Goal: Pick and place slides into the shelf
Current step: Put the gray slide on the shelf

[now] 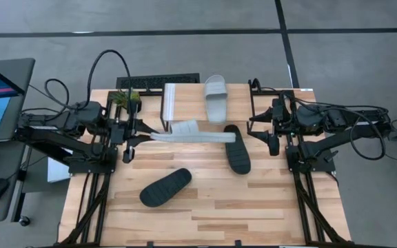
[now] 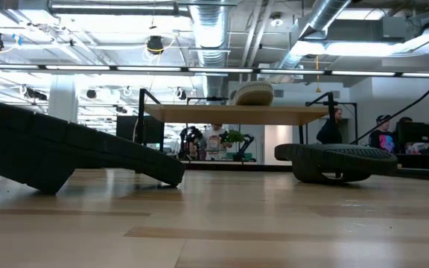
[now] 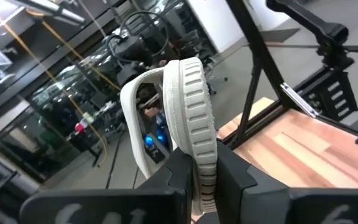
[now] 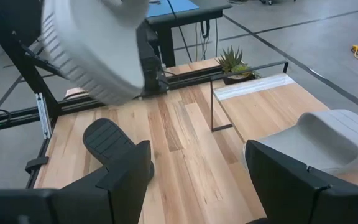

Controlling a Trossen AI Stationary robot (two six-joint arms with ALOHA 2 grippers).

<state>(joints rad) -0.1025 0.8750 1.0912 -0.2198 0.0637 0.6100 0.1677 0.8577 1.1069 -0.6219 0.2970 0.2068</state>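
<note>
My left gripper (image 1: 143, 136) (image 3: 197, 168) is shut on a light grey slide (image 1: 195, 136), held in the air over the table's far middle. A second grey slide (image 1: 216, 98) lies sole down on the shelf (image 1: 191, 93), which stands on thin black legs (image 4: 213, 106) at the far edge. The low view shows that slide (image 2: 253, 93) on the shelf top (image 2: 237, 113). Two black slides (image 1: 165, 187) (image 1: 238, 148) lie on the table. My right gripper (image 1: 259, 131) (image 4: 197, 168) hangs open and empty at the right, beside the held slide's free end. My left gripper pinches the grey slide's sole between its two fingers at the end nearer the strap (image 3: 199, 158). The fingers come level from the table's left and lie along the slide. The slide is lifted clear, tipped on its edge, and sticks out level toward the right with its strap (image 1: 185, 127) toward the far side.
A small potted plant (image 1: 126, 98) stands at the far left corner, near the shelf's white-striped end (image 1: 169, 102). A keyboard (image 1: 157, 80) lies behind the table. Bare tabletop (image 1: 253, 213) lies toward the near edge. People (image 2: 382, 134) show in the room beyond.
</note>
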